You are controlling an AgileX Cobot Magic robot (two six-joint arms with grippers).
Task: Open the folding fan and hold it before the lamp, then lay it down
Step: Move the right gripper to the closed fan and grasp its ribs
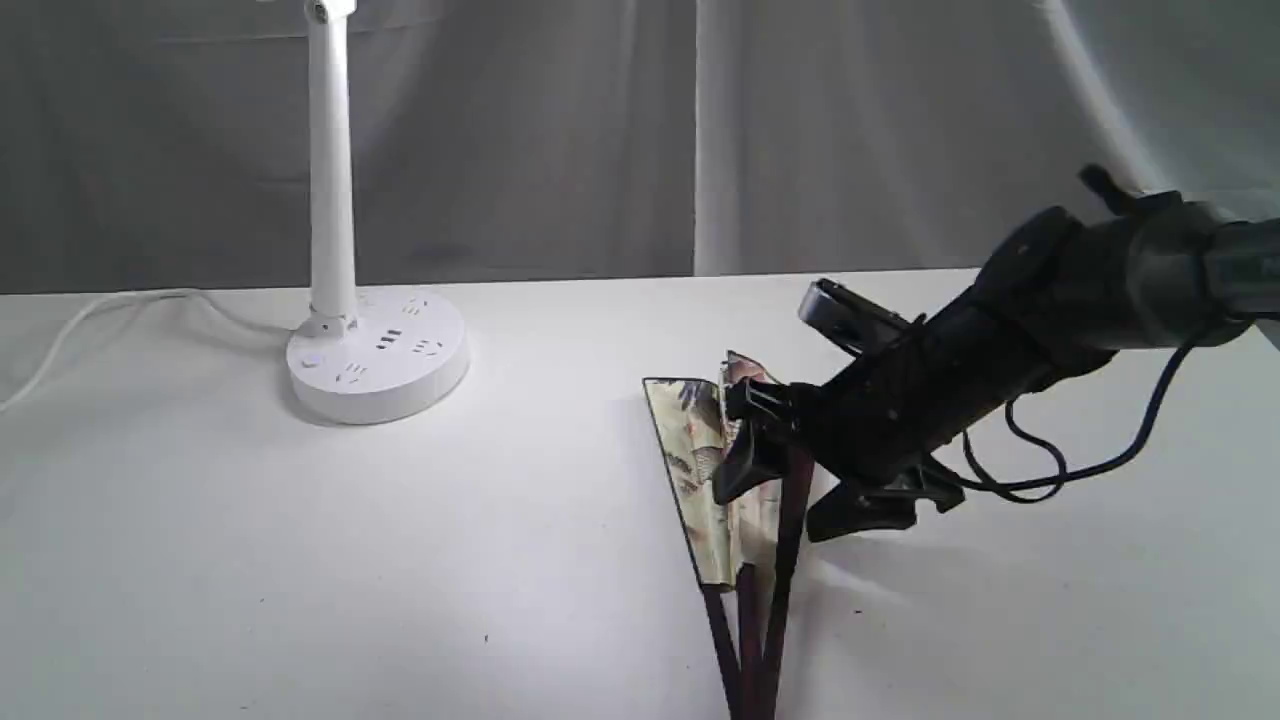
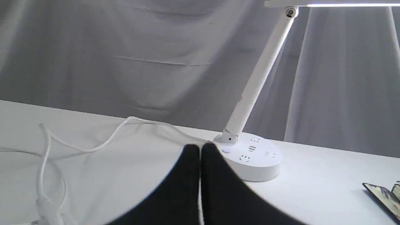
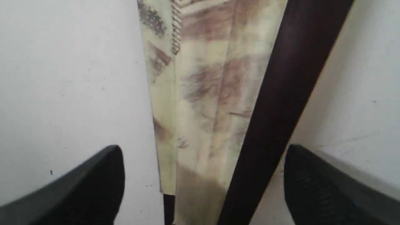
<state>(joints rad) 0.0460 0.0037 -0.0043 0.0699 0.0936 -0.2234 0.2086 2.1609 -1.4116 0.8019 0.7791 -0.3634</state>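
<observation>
The folding fan (image 1: 700,470) lies on the white table, only narrowly spread, its dark maroon guards running toward the front edge. My right gripper (image 1: 790,500) hangs low over it, open, with one finger on each side. In the right wrist view, the fan (image 3: 203,93) and its maroon guard (image 3: 281,93) sit between the gripper's (image 3: 203,162) parted fingers, which do not touch them. The white lamp (image 1: 378,365) stands at the back left with its pole upright. The left wrist view shows my left gripper (image 2: 200,150) shut and empty, facing the lamp (image 2: 253,159); a corner of the fan (image 2: 382,197) shows beyond it.
The lamp's white cord (image 1: 100,305) trails off to the left across the table, and it lies in loops (image 2: 93,147) in the left wrist view. A grey curtain (image 1: 600,130) hangs behind the table's back edge. A black cable (image 1: 1100,460) dangles from the right arm.
</observation>
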